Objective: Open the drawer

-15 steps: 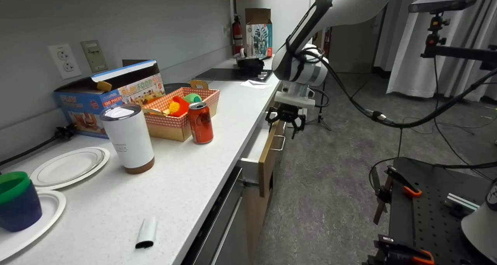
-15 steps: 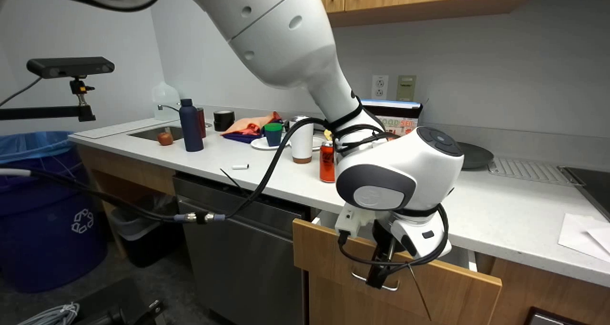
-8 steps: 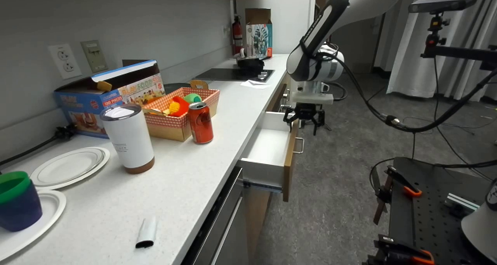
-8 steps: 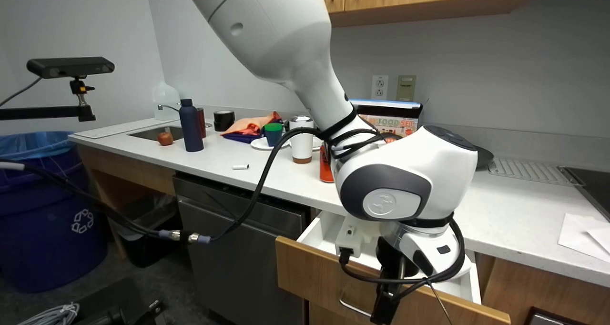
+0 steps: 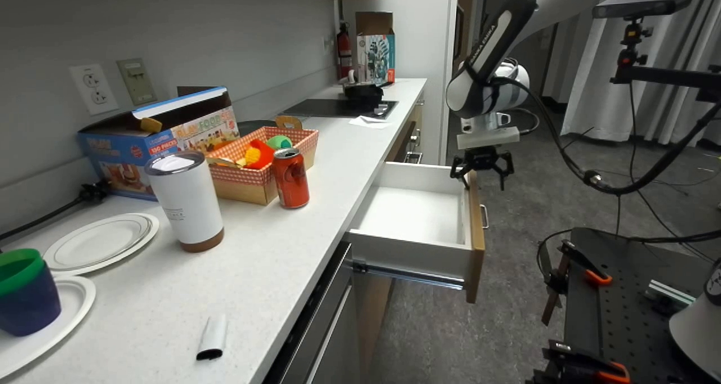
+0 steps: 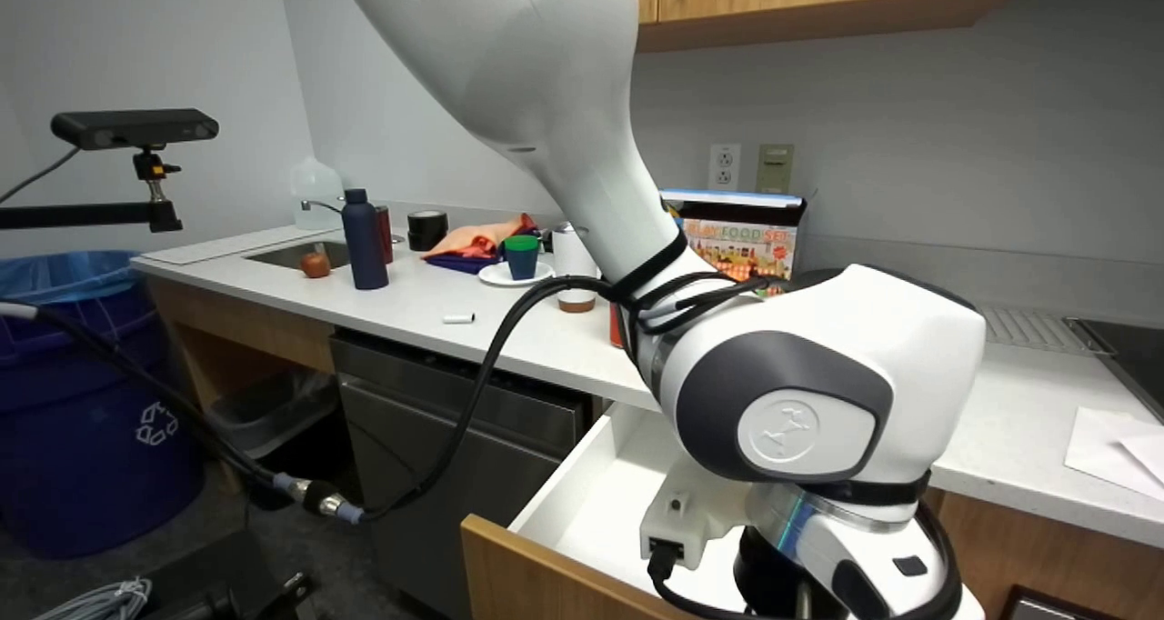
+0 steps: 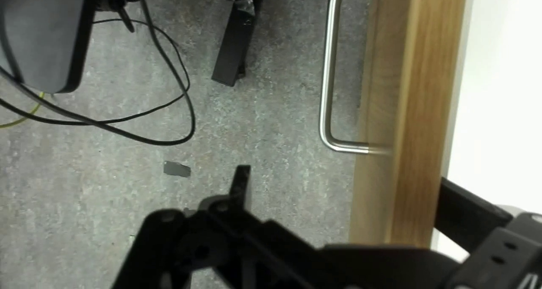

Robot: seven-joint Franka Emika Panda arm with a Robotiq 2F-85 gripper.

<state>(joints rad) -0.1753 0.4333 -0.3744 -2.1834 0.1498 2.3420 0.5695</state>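
Observation:
The drawer [image 5: 477, 243] has a light tan wood front and white inside, and stands pulled far out from under the counter. Its inside shows empty in an exterior view [image 5: 411, 215], and its front also shows at the bottom of an exterior view [image 6: 546, 570]. The slim metal bar handle [image 7: 328, 77] is untouched. My gripper [image 5: 484, 184] is open and straddles the top of the drawer front. In the wrist view the gripper [image 7: 342, 179] has one finger inside the drawer, against or very near the front's inner face. The other finger is outside, apart from the wood.
The white counter [image 5: 265, 282] holds a red can [image 5: 291, 178], a white tumbler [image 5: 186, 201], a checkered basket [image 5: 242, 190] and plates [image 5: 104, 240]. A dark table [image 5: 631, 294] with clamps stands opposite the drawer. A cable [image 5: 619, 190] hangs from the arm.
The drawer has slid farther out from the counter, from partly open to wide open. My gripper has moved outward with it, still open and straddling the drawer front.

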